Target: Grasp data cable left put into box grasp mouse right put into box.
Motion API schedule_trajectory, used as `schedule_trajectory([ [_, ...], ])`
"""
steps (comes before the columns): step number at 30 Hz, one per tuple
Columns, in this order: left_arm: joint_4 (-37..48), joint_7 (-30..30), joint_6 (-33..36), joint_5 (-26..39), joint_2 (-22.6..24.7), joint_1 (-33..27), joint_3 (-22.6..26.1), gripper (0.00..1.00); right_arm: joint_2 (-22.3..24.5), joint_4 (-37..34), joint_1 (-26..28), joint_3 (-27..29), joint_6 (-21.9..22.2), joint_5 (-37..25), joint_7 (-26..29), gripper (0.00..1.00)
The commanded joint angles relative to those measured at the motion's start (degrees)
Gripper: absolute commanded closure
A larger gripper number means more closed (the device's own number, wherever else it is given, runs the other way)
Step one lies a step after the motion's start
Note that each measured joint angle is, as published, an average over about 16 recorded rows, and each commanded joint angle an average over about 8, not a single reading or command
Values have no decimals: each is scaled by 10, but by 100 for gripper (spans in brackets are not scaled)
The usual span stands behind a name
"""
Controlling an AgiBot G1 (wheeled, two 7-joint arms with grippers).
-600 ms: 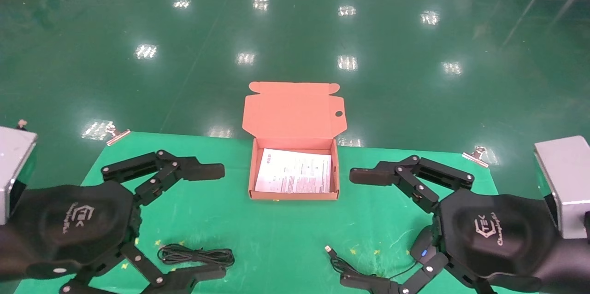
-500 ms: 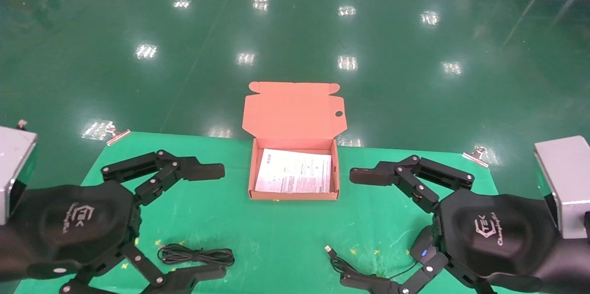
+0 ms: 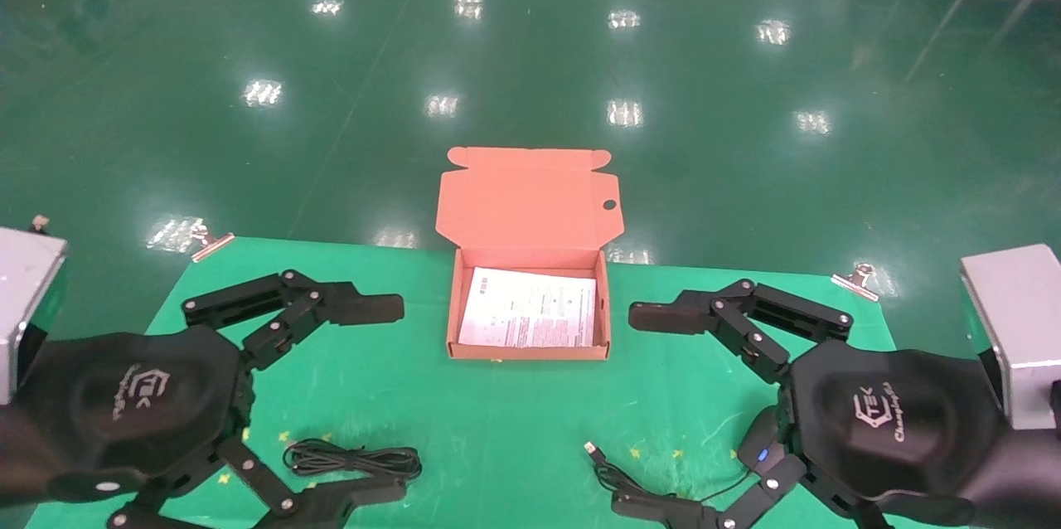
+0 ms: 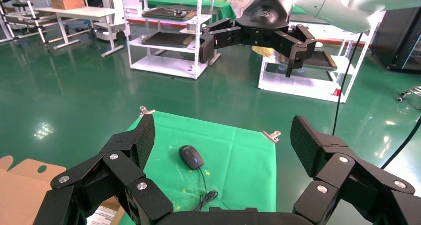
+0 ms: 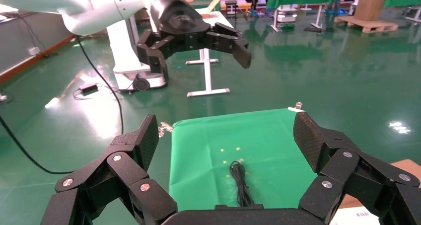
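I find the box (image 3: 529, 351) open at the far middle of the green table (image 3: 497, 421), lid raised, holding one printed white sheet (image 3: 530, 319) and nothing else I can see. The data cable (image 3: 352, 459) lies coiled on the cloth at near left, beside the left gripper (image 3: 377, 400), fingers spread wide. The mouse (image 3: 761, 439) sits at near right, partly under the right gripper (image 3: 642, 409), likewise spread and holding nothing.

My matt black plastic left gripper (image 3: 365, 400) hangs over matt green cloth (image 3: 497, 421); the orange-brown cardboard box (image 3: 528, 218) holds white printed paper (image 3: 530, 319); the floor (image 3: 530, 56) shines glossy.
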Motion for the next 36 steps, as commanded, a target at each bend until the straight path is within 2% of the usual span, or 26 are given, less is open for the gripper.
schedule_trajectory([
  [1,-1,2,-2,-1,0,1,-1,0,0,-1,-1,1,0,2,0,0],
  [8,21,-36,24,76,14,-63,47,0,0,17,42,-21,4,-81,-22,0],
  [15,48,-74,44,165,33,-130,116,0,-18,29,109,-60,-18,-189,-66,0],
  [24,65,-92,50,284,67,-214,232,0,-60,36,191,-149,-40,-332,-139,0],
  [31,94,-79,43,381,111,-269,320,0,-92,36,220,-216,-19,-446,-204,0],
  [36,111,-64,28,463,146,-291,368,0,-116,35,223,-249,6,-529,-221,0],
])
